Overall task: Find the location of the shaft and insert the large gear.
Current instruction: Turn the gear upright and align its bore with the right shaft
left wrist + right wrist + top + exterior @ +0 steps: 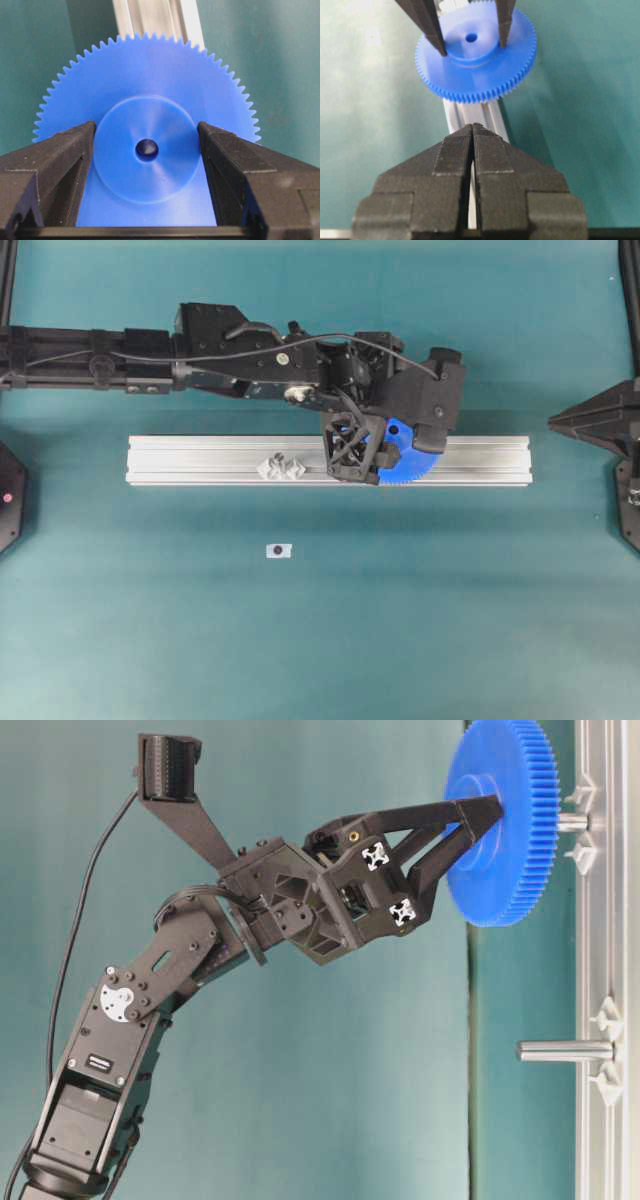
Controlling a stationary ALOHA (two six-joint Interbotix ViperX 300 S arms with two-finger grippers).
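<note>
My left gripper [484, 818] is shut on the raised hub of the large gear [510, 870], one finger on each side of it. In the left wrist view the fingers [75, 145] flank the hub and its centre hole. The bright blue gear [412, 466] hangs flat over the aluminium rail [200, 455]. The shaft [573, 821] shows as a short grey stub between the gear's underside and the rail, with a gap left there. In the overhead view the gear hides it. My right gripper [472, 126] is shut and empty, back from the gear [470, 80].
A second upright pin [565, 1050] with translucent clips [281, 466] stands further left on the rail. A small white tag with a dark dot [279, 551] lies on the teal table in front of the rail. The right arm [600, 420] rests at the table's right edge.
</note>
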